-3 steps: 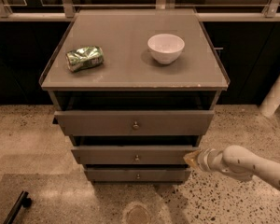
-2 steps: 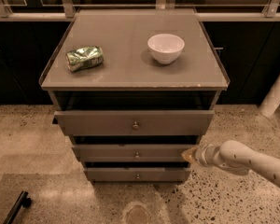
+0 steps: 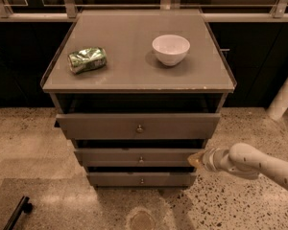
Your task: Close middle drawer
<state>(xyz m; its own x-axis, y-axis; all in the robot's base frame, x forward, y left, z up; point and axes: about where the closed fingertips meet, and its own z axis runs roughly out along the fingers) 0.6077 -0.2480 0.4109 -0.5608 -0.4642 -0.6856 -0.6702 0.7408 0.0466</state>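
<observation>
1. Camera view: gripper (image 3: 197, 159) sits at the right end of the middle drawer (image 3: 110, 156), tan tip against or just beside the front's edge; contact not clear. How far it's open: cannot tell. Nothing visibly held.
2. Arm (image 3: 252, 163): white, smooth, rounded, comes in low from the right.
3. Middle drawer: second of three, flat low grey-brown front, small round metal knob (image 3: 140, 159) at centre. Partly out, with a dark gap above it.
4. Top drawer (image 3: 139, 126): tallest front, out furthest, interior dark. Bottom drawer (image 3: 141, 178): narrowest front, set back under the middle one.
5. Cabinet top (image 3: 134, 75): matte grey slab, thin pale rim. It carries a crushed green can (image 3: 88, 60) on its side at left and a glossy white bowl (image 3: 171, 49) upright at right, well apart.
6. Floor (image 3: 29, 138): speckled beige stone, polished.
</observation>
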